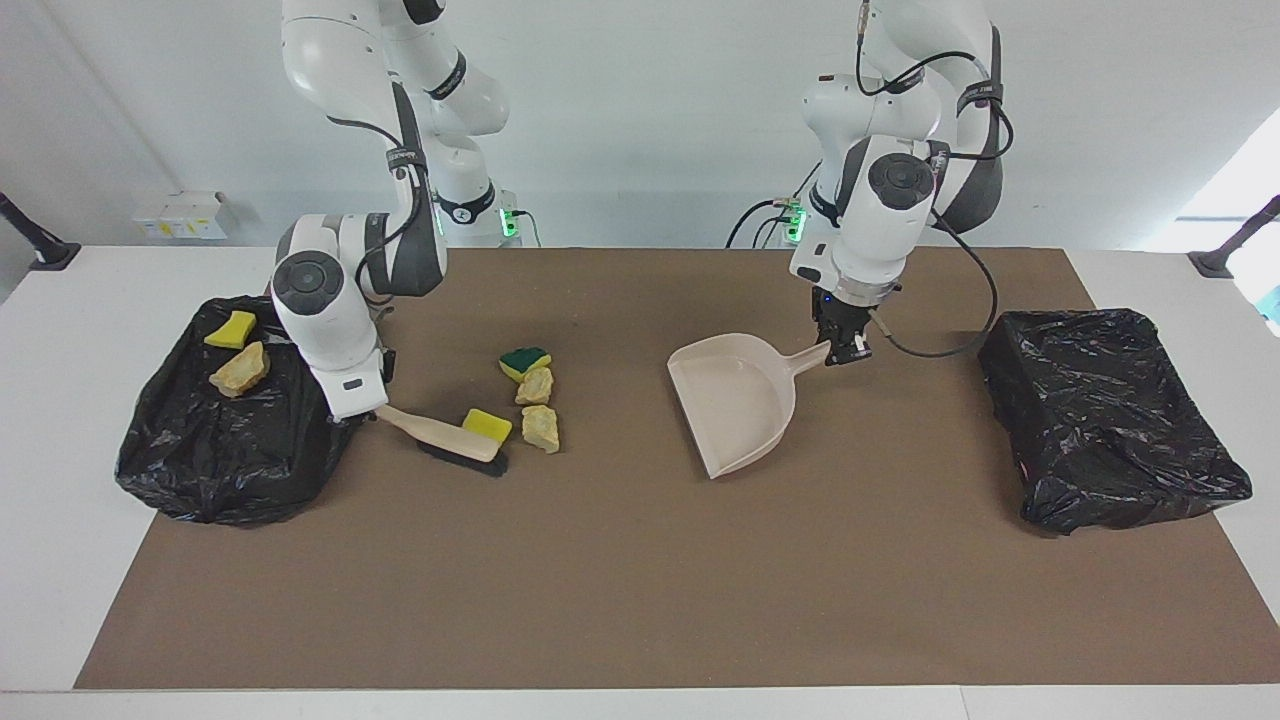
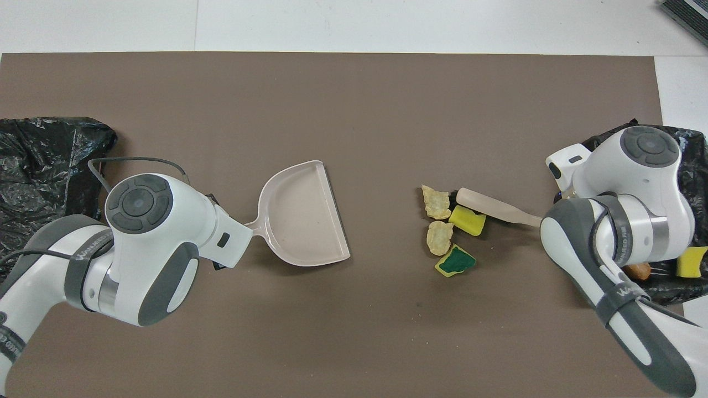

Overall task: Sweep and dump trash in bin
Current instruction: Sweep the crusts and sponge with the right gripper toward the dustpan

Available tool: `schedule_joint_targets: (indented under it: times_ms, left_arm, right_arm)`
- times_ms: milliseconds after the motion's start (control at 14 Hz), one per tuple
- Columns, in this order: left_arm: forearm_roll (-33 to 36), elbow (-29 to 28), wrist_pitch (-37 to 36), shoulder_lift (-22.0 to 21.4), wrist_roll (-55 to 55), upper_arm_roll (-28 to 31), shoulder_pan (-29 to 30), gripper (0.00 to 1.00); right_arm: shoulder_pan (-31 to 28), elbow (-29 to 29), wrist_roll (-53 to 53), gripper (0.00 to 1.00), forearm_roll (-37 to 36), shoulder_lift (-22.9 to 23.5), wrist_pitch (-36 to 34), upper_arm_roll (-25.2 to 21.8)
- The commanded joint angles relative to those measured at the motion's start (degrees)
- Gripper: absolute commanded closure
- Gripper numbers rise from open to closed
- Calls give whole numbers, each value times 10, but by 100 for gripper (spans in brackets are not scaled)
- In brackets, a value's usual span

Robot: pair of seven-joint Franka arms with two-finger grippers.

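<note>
On the brown mat lies a cluster of trash: a green-topped sponge [image 1: 524, 360], two tan lumps [image 1: 536, 386] [image 1: 541, 428] and a yellow sponge [image 1: 487, 425]. My right gripper [image 1: 373, 411] is shut on the handle of the beige brush [image 1: 445, 440], whose bristles rest on the mat against the yellow sponge [image 2: 467, 220]. My left gripper [image 1: 840, 350] is shut on the handle of the beige dustpan [image 1: 735, 400], which is tilted with its open lip toward the trash. More trash lies in the black bin [image 1: 230, 440]: a yellow piece [image 1: 231, 328] and a tan lump [image 1: 240, 368].
A second black-lined bin [image 1: 1100, 420] stands at the left arm's end of the table. The right arm's hand hangs over the edge of the first bin [image 2: 691, 166], covering part of it. An orange lump [image 2: 636, 270] peeks out under that arm.
</note>
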Motion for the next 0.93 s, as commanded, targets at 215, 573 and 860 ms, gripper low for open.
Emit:
schedule_joint_targets:
  times_ms: [215,573,860]
  left_arm:
    - [-4,-26,25,-14,-26,8,-25,100]
    - [-4,-26,30,-14,-41,8,-25,100]
    - [-4,-26,30,-14,-41,8,-25,100]
  right_arm:
    - [19,50,131,100,10,-28,-90,3]
    - [18,51,310,100,12,-41,-115,3]
    - [41,11,501,100,33,-67,-114,6]
